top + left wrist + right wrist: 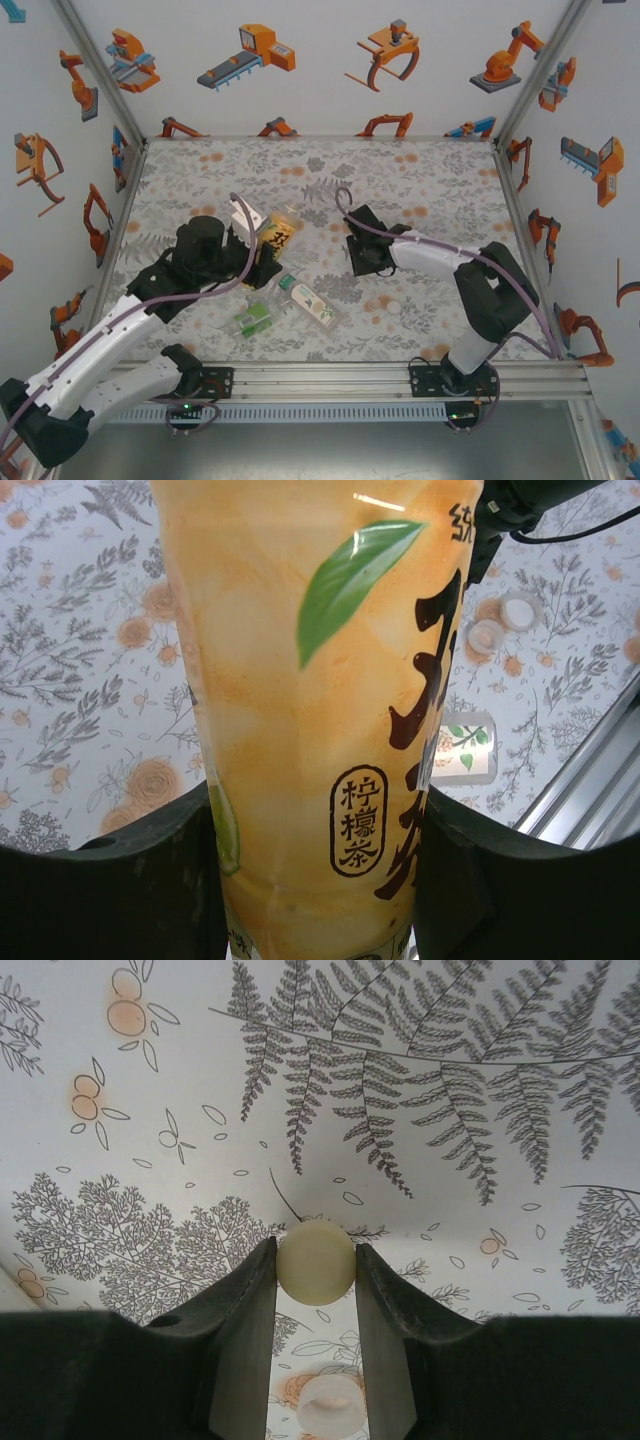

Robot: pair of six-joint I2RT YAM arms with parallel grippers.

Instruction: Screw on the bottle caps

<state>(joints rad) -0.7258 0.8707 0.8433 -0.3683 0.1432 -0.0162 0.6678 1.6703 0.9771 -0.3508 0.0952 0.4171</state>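
My left gripper (262, 240) (318, 810) is shut on the amber-yellow bottle (277, 232) (320, 700) and holds it above the table, a black finger on each side of its body. My right gripper (356, 256) (315, 1252) is shut on a pale yellowish bottle cap (315, 1257), pinched between its fingertips above the floral cloth, to the right of the held bottle. A white cap (330, 1407) lies on the cloth below the right fingers. Two loose caps (520, 610) (487, 636) lie side by side on the table.
The green-labelled bottle (254, 318) and the white-labelled bottle (310, 303) (462, 748) lie on their sides near the front edge, between the arms. A white cap (392, 308) rests to their right. A metal rail (400, 375) runs along the near edge.
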